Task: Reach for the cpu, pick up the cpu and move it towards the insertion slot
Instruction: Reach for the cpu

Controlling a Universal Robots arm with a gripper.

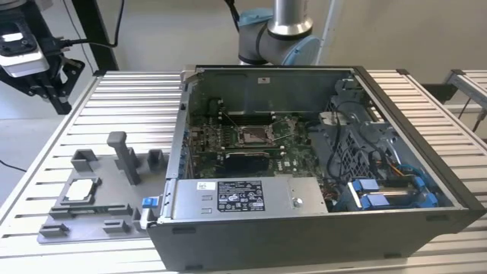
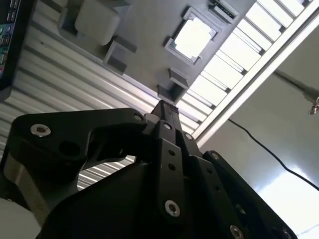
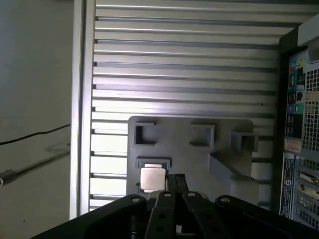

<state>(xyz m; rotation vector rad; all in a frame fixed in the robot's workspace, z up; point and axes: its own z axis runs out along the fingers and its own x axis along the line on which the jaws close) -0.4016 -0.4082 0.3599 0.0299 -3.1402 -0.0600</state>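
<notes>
We are observing the tool clenched and empty, hanging above the bench; the cpu is lying flat in the grey tray, untouched.

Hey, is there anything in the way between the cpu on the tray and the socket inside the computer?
Yes. The cpu lies in the grey tray outside the computer case; the case's side wall and the tray's upright post stand between it and the insertion slot.

Arm upright at twelve o'clock in the exterior view; end effector at ten o'clock, angled downward, fingers closed together in both wrist views.
</notes>
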